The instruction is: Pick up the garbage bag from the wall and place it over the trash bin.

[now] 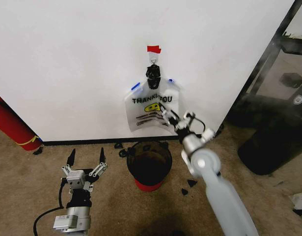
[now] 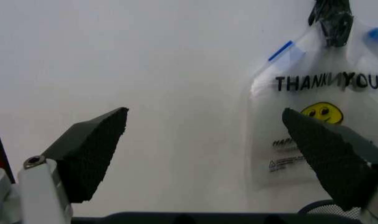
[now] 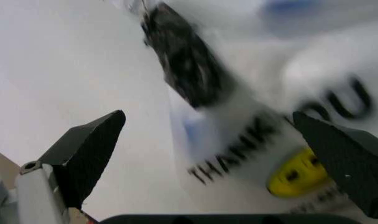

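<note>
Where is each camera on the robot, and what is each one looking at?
Head view: from the robot's head, looking down at the wall, garbage bag and trash bin; both arms show.
Left wrist view: level with the bag, facing the wall; open left claw frames it.
Right wrist view: close to the bag, through the open right claw.
Shared: all three show the bag's THANK YOU print and smiley.

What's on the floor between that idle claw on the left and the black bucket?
Bare tan carpet, in the head view. The left gripper hangs open beside the trash bin; nothing lies between them.
</note>
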{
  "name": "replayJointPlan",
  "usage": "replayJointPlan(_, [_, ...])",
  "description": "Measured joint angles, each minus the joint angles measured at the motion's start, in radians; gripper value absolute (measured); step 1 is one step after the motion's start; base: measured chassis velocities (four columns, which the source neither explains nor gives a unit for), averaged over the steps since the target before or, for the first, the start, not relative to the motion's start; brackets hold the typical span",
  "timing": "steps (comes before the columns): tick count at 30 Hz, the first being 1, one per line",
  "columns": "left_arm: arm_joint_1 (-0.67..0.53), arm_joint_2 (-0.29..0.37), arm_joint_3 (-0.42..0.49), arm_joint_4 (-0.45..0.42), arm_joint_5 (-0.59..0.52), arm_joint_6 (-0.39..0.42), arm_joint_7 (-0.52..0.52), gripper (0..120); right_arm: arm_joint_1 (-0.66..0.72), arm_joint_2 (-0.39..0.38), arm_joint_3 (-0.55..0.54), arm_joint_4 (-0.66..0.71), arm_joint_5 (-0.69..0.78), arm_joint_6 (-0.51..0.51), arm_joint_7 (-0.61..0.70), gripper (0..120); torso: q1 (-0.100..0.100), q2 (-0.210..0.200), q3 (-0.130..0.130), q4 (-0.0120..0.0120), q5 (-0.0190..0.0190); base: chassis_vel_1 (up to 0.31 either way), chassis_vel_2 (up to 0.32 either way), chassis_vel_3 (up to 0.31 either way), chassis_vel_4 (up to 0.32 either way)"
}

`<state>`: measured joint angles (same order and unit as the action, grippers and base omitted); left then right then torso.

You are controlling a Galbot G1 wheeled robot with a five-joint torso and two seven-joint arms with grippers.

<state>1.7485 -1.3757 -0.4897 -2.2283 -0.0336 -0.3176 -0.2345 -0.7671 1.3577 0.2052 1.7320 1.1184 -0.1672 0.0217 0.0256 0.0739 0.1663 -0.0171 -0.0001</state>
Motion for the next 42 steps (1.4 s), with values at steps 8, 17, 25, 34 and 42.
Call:
replayJointPlan(8, [-0.025, -0.016, -0.003, -0.004, 0.005, 0.013, -0.002, 98, 0.141, 0.055, -0.046, -0.134, 0.039, -0.011, 0.002, 100, 0.000, 0.000, 0.000, 0.0001, 0.0000, 0.000, 0.000, 0.000, 0.000])
replayJointPlan(17, [-0.036, -0.008, -0.008, -0.001, -0.018, 0.016, -0.005, 98, 0.201, 0.112, -0.055, -0.216, 0.038, -0.018, 0.025, 98, 0.000, 0.000, 0.000, 0.0000, -0.0002, 0.000, 0.000, 0.000, 0.000])
replayJointPlan(25, [-0.039, -0.003, -0.005, 0.006, -0.022, 0.017, -0.009, 98, 0.203, 0.116, -0.042, -0.212, 0.043, -0.015, 0.042, 77, 0.000, 0.000, 0.000, -0.0003, 0.0001, 0.000, 0.000, 0.000, 0.000])
replayJointPlan(34, [-0.039, -0.004, 0.010, 0.022, -0.022, 0.012, -0.011, 98, 0.187, 0.110, -0.041, -0.186, 0.026, -0.011, 0.046, 42, 0.000, 0.000, 0.000, -0.0001, 0.0001, 0.000, 0.000, 0.000, 0.000])
replayJointPlan(42, [-0.038, -0.004, 0.011, 0.024, -0.026, 0.010, -0.012, 98, 0.182, 0.103, -0.041, -0.174, 0.020, -0.010, 0.046, 14, 0.000, 0.000, 0.000, 0.0000, 0.0002, 0.000, 0.000, 0.000, 0.000])
